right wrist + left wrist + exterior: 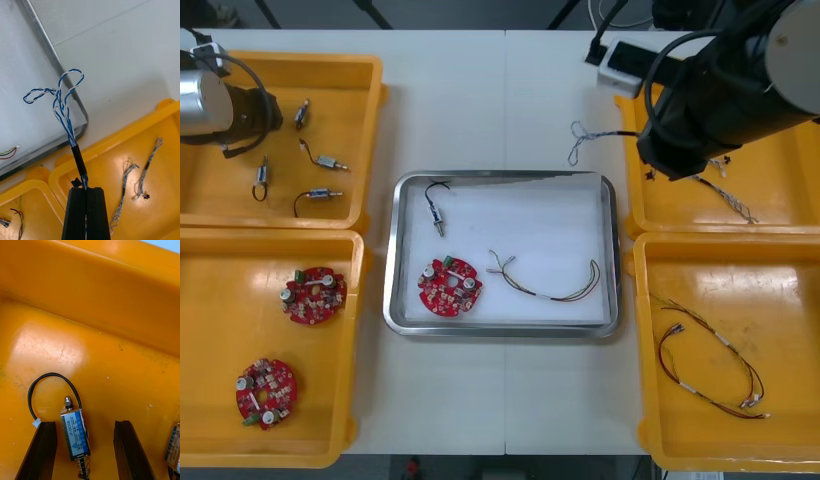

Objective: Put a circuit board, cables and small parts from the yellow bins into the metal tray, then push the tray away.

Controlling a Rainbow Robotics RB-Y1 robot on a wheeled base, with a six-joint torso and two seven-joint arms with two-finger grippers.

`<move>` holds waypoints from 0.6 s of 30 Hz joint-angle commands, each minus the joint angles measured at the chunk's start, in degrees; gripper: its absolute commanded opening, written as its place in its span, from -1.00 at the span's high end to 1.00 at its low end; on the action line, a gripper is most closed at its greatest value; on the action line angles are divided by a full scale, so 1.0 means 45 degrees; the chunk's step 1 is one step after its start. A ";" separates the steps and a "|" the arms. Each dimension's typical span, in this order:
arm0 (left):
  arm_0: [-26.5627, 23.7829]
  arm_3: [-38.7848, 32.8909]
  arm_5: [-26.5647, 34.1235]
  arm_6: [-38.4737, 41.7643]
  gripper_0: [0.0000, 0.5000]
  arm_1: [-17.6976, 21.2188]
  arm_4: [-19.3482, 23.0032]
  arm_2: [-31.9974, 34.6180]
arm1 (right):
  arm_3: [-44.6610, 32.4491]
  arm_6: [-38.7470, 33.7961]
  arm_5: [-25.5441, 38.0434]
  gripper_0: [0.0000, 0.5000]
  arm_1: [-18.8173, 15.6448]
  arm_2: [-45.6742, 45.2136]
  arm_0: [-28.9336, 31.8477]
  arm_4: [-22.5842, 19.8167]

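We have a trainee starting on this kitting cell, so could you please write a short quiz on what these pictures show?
1. True or false: the right gripper is shut on a twisted blue and white cable.
2. How many round red circuit boards lie in the metal tray? A) none B) one C) two
3. Fill in: the left gripper, open, has its fingers either side of a ____ in a yellow bin.

Key: 1 true; 2 B; 3 small metal part.
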 commanded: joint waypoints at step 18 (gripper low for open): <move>0.0158 -0.0147 -0.0171 -0.0695 1.00 -0.0041 0.0029 -0.0522 | 0.2552 0.3182 -0.3623 1.00 0.2323 0.4461 -0.0342 0.2579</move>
